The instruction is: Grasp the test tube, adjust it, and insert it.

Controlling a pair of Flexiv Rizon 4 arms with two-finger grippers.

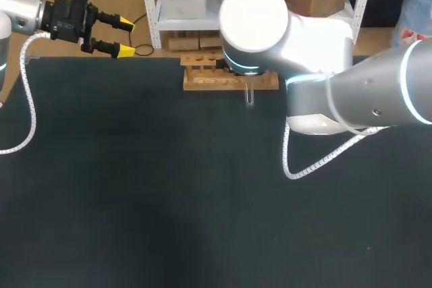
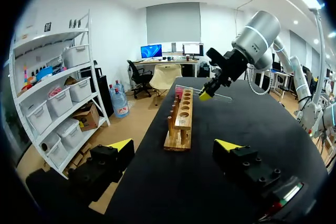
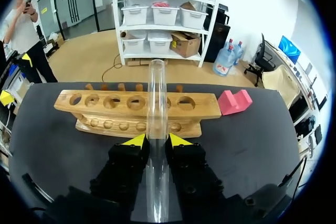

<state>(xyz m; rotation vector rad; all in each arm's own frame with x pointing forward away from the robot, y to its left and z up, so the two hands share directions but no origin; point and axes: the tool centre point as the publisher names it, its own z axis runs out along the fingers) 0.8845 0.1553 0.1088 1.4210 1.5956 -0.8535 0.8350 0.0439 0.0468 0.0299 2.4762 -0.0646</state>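
Head view: the left tool hangs open, well left of the wooden rack at the black counter's far edge. The right arm covers part of the rack, and the test tube shows just in front of the rack.

Left wrist view: the left tool's fingers are spread wide, facing the rack's end. The right tool holds the tube above the rack's far end.

Right wrist view: the right tool clamps the tube, which points at the rack's middle holes. A pink block sits beside the rack's end.
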